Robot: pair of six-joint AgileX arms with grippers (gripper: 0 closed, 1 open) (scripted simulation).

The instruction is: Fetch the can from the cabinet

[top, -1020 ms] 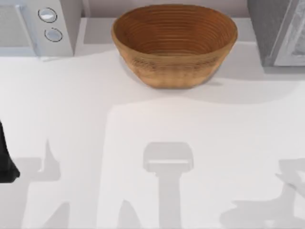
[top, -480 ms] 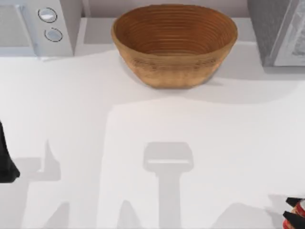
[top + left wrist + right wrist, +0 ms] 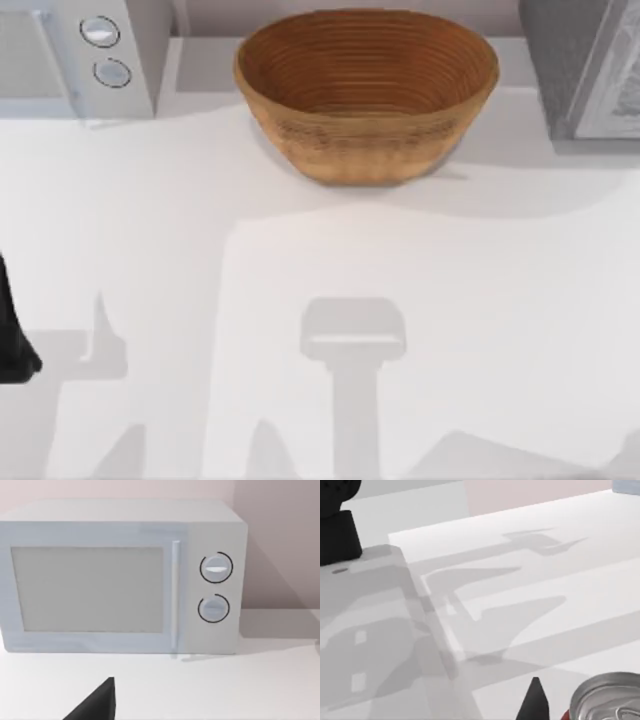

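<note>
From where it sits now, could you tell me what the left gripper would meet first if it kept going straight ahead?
Most likely the microwave: the left wrist view faces its door squarely across bare white table. How far off it stands is unclear.

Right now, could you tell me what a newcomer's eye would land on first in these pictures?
Most likely the brown woven basket, sitting at the back middle of the white table. Next, the white microwave with its two round dials, at the table's back left corner. In the right wrist view, the silver top of a can sits close beside a dark fingertip.
</note>
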